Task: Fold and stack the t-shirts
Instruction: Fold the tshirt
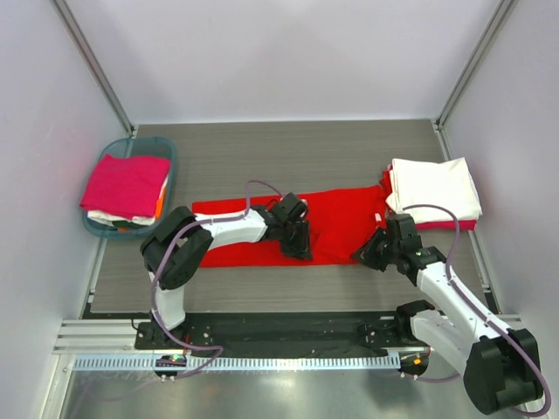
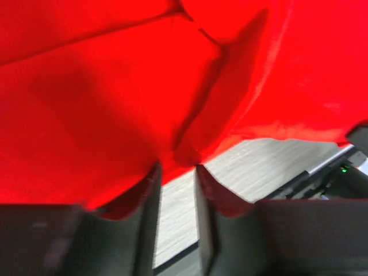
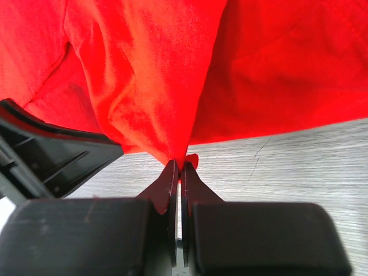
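Note:
A bright red t-shirt (image 1: 336, 218) lies spread across the middle of the table. My left gripper (image 1: 298, 247) is at its near edge, the jaws a little apart with a bunch of red cloth (image 2: 185, 154) at the tips (image 2: 177, 168), not yet pinched. My right gripper (image 1: 365, 255) is shut on the shirt's near edge further right (image 3: 180, 164), and the cloth (image 3: 270, 69) tents up from the tips. A folded white t-shirt (image 1: 434, 188) lies at the right. A magenta t-shirt (image 1: 127, 185) tops white and orange ones in the basket.
The teal basket (image 1: 100, 157) stands at the far left against the wall. A pink-red edge (image 1: 467, 224) shows under the white shirt. A black part of the left arm (image 3: 52, 149) is close beside my right gripper. Bare grey table (image 1: 288, 148) lies behind the red shirt.

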You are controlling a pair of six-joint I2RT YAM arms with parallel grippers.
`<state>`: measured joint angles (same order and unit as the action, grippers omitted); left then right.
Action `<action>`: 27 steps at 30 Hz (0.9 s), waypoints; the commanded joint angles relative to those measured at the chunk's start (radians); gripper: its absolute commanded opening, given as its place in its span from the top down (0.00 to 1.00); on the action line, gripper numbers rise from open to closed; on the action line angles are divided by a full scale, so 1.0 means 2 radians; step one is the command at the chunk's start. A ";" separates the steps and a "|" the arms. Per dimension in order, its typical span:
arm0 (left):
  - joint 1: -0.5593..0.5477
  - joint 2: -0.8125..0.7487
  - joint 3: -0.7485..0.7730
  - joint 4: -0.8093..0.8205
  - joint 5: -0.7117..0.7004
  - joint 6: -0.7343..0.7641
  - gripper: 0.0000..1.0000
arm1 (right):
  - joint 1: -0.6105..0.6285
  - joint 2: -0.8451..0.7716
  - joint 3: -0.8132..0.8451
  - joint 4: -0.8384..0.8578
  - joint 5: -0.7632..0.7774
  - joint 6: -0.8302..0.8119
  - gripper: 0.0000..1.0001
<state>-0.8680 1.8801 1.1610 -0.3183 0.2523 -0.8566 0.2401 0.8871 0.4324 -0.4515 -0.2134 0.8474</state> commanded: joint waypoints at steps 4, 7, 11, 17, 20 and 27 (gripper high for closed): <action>-0.006 0.008 0.025 0.011 -0.010 0.001 0.82 | 0.002 -0.013 0.017 -0.014 0.004 0.010 0.99; -0.009 0.006 0.028 0.013 -0.010 0.000 0.84 | 0.002 -0.016 0.014 -0.017 0.004 0.010 0.99; -0.012 0.006 0.033 0.013 -0.014 -0.001 0.66 | 0.002 -0.018 0.012 -0.018 0.002 0.010 0.99; -0.012 0.020 0.047 0.010 -0.023 0.001 0.60 | 0.002 -0.015 0.012 -0.020 0.001 0.007 0.99; -0.012 0.029 0.055 0.010 -0.023 0.001 0.71 | 0.002 -0.013 0.012 -0.021 0.000 0.006 0.99; -0.015 0.008 0.069 -0.023 -0.036 0.012 1.00 | 0.002 -0.013 0.021 -0.054 0.017 0.013 0.99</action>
<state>-0.8898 1.9400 1.2552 -0.3313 0.2119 -0.8547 0.2401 0.8680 0.4332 -0.5110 -0.2066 0.8635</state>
